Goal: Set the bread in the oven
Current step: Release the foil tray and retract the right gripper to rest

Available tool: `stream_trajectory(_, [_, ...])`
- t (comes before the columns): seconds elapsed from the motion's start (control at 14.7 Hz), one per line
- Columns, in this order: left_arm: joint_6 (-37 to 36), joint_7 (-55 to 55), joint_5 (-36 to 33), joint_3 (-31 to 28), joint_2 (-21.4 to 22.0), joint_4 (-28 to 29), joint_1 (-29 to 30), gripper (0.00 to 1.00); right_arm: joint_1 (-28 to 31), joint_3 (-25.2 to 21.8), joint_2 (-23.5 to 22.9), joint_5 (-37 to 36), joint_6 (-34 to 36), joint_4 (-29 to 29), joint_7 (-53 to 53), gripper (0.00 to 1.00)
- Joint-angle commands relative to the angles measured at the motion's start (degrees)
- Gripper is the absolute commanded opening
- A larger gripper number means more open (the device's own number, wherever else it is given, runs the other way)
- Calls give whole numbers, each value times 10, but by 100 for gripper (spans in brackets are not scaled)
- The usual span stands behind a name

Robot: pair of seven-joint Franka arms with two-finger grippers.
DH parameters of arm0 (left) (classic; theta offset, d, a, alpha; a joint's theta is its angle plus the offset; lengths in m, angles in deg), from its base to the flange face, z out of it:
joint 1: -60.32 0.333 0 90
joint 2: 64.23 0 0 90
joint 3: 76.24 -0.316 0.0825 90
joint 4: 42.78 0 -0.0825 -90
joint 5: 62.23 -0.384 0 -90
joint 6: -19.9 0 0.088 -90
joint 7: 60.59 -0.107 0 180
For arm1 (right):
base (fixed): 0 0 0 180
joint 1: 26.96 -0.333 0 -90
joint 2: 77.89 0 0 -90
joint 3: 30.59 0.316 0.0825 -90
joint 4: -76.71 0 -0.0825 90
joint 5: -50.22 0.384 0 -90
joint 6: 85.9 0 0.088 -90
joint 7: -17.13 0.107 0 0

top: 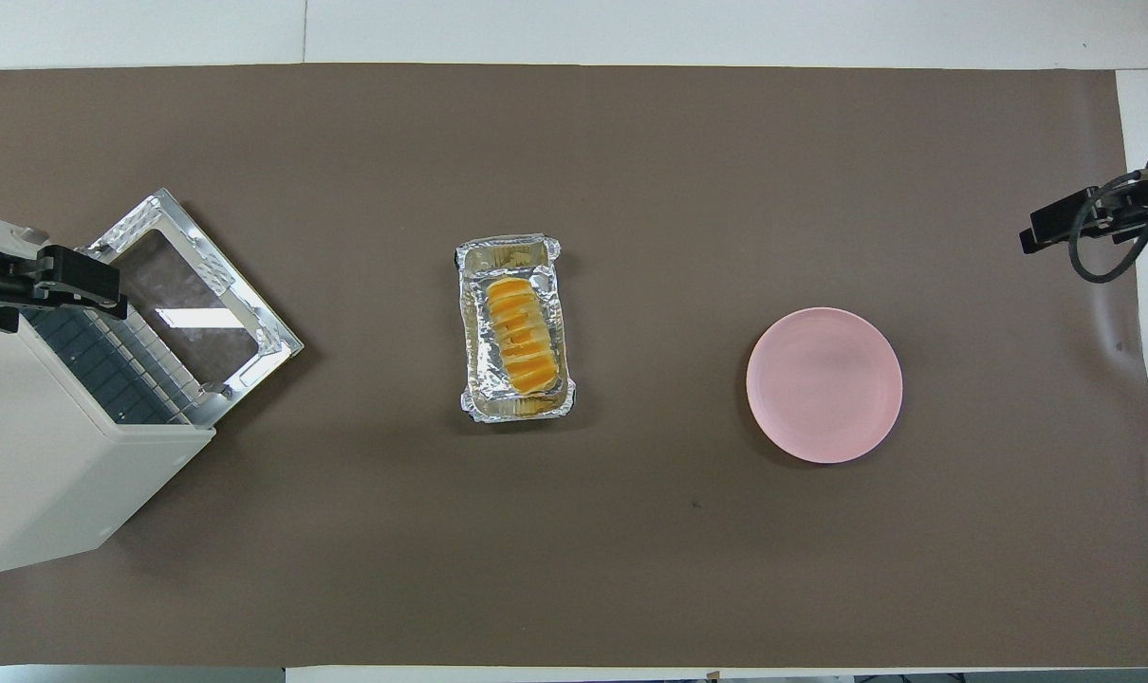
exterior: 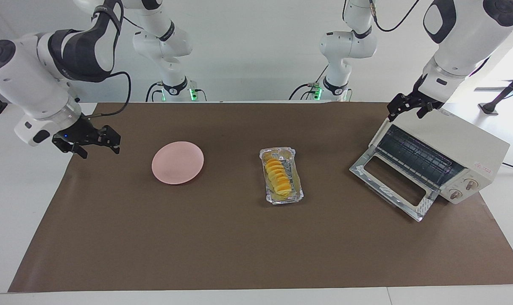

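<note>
One bread [exterior: 277, 173], one oven [exterior: 434, 159].

Bright even light, soft shadows, glare on oven door [top: 190, 304], sharp focus

We count one golden yellow-orange ridged bread loaf [exterior: 278, 174], lying in one crinkled silver foil tray [exterior: 287, 196]. Toward the left arm's end of the table from that tray stands one cream-white boxy toaster oven [exterior: 460, 144], bearing two front knobs. Toward the right arm's end from the tray lies one round pink plate [exterior: 177, 162]. One brown paper sheet [exterior: 248, 250] lies under all of them.
</note>
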State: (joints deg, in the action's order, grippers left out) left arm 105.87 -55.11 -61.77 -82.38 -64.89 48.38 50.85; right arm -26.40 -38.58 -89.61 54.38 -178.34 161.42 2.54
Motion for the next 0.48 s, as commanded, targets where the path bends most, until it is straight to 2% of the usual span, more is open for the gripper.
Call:
stream_trajectory(0.0, [3,2,-9,2,7,10,1,100,4,7,25,-14,8,17,-10,100])
stream_trajectory(0.41, [3,2,-9,2,7,11,1,100,3,5,30,-14,10,16,-10,100])
